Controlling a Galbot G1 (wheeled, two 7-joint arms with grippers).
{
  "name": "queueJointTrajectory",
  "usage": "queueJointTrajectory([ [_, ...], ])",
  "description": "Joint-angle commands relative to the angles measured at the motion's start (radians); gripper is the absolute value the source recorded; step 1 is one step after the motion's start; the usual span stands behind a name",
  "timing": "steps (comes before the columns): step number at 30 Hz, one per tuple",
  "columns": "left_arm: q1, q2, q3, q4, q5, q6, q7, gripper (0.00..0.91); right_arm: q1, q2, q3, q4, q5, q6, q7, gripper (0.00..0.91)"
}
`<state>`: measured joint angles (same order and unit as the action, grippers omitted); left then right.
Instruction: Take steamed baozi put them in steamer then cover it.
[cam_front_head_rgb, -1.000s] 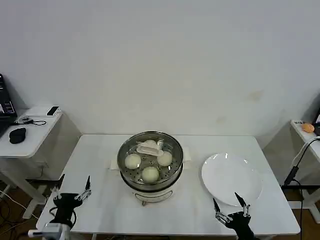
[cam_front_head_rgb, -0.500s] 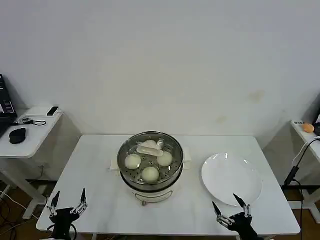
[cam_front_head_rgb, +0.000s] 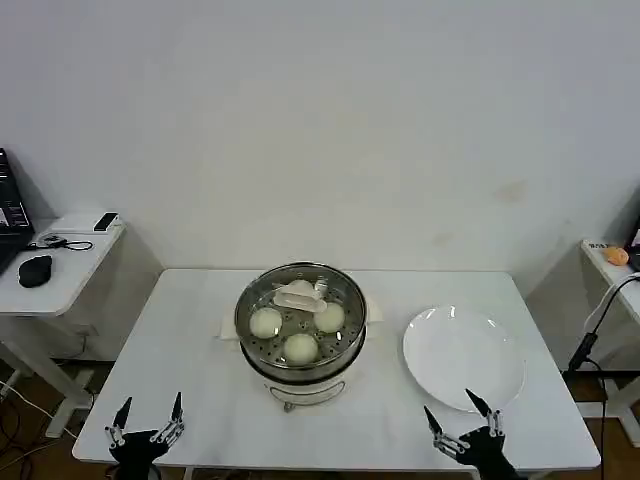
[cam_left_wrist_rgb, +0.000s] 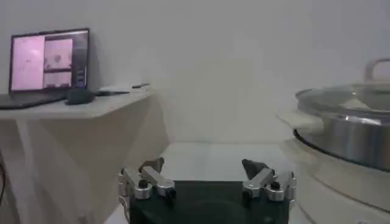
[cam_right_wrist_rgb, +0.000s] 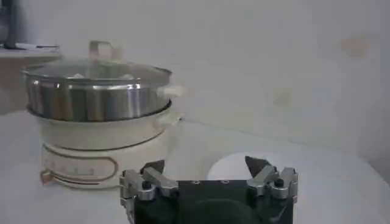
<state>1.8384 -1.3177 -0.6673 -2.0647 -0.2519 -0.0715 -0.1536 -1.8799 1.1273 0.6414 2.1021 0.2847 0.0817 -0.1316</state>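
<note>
- White wall fills the background, and a white counter (cam_front_head_rgb: 200, 330) stands before it, with a smaller side table (cam_front_head_rgb: 60, 265) off to the robot's left carrying a dark mouse (cam_front_head_rgb: 35, 270) and the cut-off corner of a laptop (cam_left_wrist_rgb: 50, 64).
- Both arms are cropped at the near counter edge, so little beyond the fingers shows in the head view.
- The steamer (cam_front_head_rgb: 300, 325) sits mid-counter: a round, shiny steel pot on a white base, its perforated floor visible through a clear glass lid (cam_right_wrist_rgb: 97, 72) that rests on the rim — the lid's handle (cam_front_head_rgb: 303, 295) lies across the far side.
- Three steamed baozi (cam_front_head_rgb: 301, 346) can be counted plainly inside, smooth, round and cream-white: one near the front, one to the left, one to the right. A fourth may lie under the handle, but it is hard to make out.
- One flat white plate (cam_front_head_rgb: 463, 357) lies bare to the steamer's right, apart from it.
- The left gripper (cam_front_head_rgb: 147, 424) hovers well above the near left corner of the counter, fingers spread apart, gripping nothing; in its wrist view (cam_left_wrist_rgb: 205, 178) the steamer's edge is beside it, partly cut off.
- The right gripper (cam_front_head_rgb: 463, 423) hovers at the near right edge just in front of the plate, fingers likewise apart and bare; its wrist view (cam_right_wrist_rgb: 207, 176) shows steamer and plate beyond.
</note>
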Motion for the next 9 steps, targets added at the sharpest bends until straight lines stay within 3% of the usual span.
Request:
queueJointTrajectory([
  [1, 0.017, -0.006, 0.015, -0.004, 0.025, 0.005, 0.009, 0.907, -0.012, -0.037, -0.01, 0.006, 0.033, 0.017, 0.044, 0.907],
  [9, 0.012, 0.004, 0.009, -0.003, 0.023, 0.009, 0.001, 0.907, -0.021, -0.031, -0.007, 0.01, 0.032, 0.021, 0.052, 0.907],
])
